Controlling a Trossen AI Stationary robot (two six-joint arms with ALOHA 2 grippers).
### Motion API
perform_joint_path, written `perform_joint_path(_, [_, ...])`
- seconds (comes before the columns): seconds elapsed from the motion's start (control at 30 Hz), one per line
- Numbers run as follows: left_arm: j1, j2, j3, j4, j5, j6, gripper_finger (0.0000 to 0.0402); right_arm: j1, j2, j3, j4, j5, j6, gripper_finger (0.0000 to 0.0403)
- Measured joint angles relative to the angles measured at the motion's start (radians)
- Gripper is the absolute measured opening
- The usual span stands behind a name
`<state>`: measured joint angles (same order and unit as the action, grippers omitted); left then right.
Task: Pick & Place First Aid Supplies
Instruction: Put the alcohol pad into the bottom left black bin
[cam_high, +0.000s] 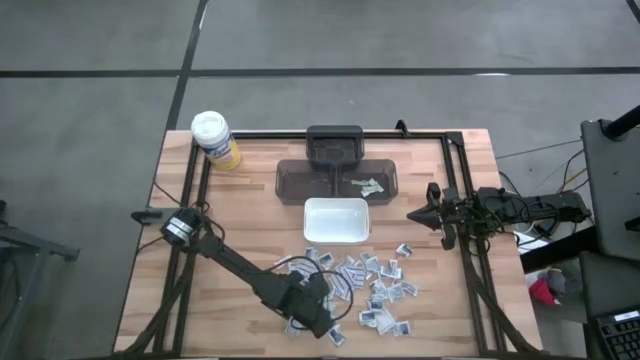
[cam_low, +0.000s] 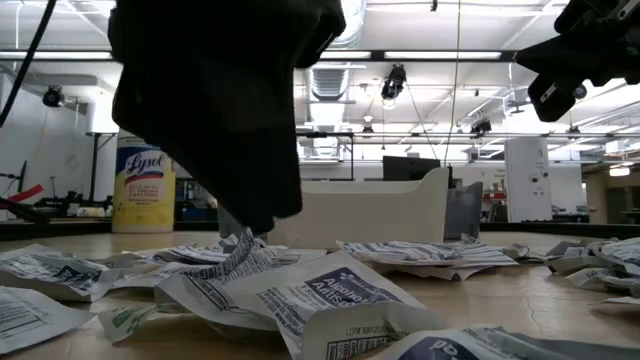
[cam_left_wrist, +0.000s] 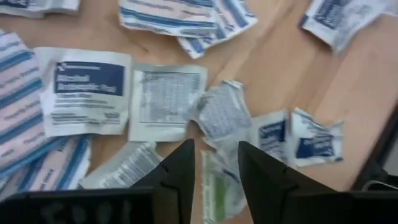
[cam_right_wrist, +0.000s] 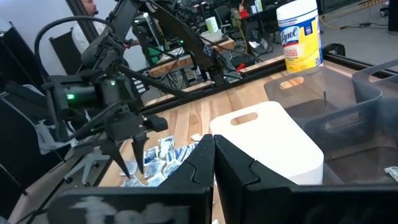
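Note:
The first aid supplies are small flat sealed packets, white and grey with bluish print, strewn over the near middle part of the table. My left gripper slants down over the pile's near left edge, open. In the left wrist view its fingers stand either side of a crumpled grey packet and a greenish one. The low view shows its fingertips just at the packets' tops. My right gripper waits shut and level at the table's right side, holding nothing. My left gripper comes down at a slant from the table's left, with open fingers low over the crumpled packets. Whether a fingertip touches them, I cannot tell. Most packets lie on the table.
A white tray stands mid-table, just beyond the pile. Behind it are dark plastic bins, the right one holding a few packets. A yellow canister with a white lid stands at the far left corner.

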<state>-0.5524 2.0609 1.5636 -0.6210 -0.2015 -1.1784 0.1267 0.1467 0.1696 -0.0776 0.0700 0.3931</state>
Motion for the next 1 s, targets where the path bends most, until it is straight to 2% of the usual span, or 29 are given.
perform_joint_path(0.2, [0.001, 0.000, -0.033, 0.026, 0.045, -0.041, 0.0115, 0.000, 0.000, 0.000, 0.000, 0.000, 0.000, 0.0008])
perform_joint_path(1.0, [0.002, -0.005, -0.031, 0.027, 0.072, -0.194, 0.0112, 0.000, 0.000, 0.000, 0.000, 0.000, 0.000, 0.0008])
